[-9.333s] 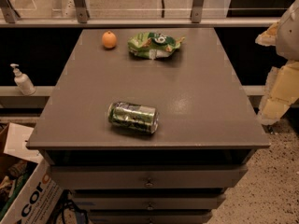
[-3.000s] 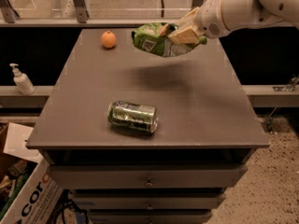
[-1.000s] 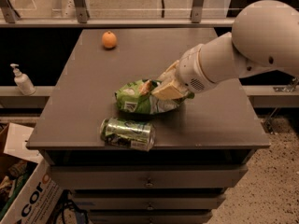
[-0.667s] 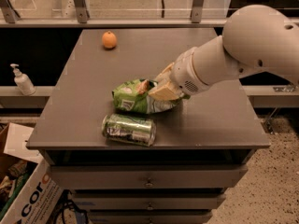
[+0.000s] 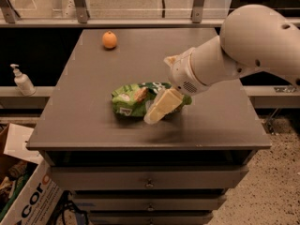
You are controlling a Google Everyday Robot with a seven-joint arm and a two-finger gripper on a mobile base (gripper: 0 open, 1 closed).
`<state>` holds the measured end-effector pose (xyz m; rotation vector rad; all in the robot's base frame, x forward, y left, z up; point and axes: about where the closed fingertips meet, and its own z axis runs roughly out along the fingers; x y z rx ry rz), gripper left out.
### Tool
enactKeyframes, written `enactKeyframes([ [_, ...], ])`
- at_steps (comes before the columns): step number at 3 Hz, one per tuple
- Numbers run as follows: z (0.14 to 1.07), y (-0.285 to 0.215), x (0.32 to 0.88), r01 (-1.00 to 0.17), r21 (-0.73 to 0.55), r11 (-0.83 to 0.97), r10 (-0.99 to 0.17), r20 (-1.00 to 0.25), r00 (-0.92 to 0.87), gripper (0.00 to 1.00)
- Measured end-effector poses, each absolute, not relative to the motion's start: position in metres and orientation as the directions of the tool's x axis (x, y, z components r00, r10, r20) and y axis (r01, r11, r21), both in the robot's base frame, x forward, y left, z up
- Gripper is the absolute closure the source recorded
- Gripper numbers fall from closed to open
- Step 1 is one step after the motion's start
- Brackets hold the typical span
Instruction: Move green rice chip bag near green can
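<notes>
The green rice chip bag (image 5: 132, 99) lies crumpled on the grey table (image 5: 84, 121), a little in front of its middle. My gripper (image 5: 161, 106) hangs at the bag's right end, over it or touching it, with the white arm reaching in from the upper right. The green can does not show: the spot near the front edge where it lay is bare, and I cannot tell whether it is hidden behind the bag and gripper.
A small orange fruit (image 5: 109, 40) sits at the table's far left. A soap dispenser (image 5: 22, 80) stands on a ledge to the left. A cardboard box (image 5: 23, 191) sits on the floor at lower left. Drawers (image 5: 149, 184) are under the tabletop.
The bag has come to rest on the table, further forward than at first. The arm has shifted down. The can no longer shows at the front edge.
</notes>
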<state>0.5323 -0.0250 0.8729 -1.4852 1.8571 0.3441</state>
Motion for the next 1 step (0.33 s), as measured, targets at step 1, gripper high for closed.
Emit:
enactKeyframes([
  [1,0.8729,-0.0249,0.5323,-0.927,-0.224,0.3,-0.735,-0.674,-0.075,0.0],
])
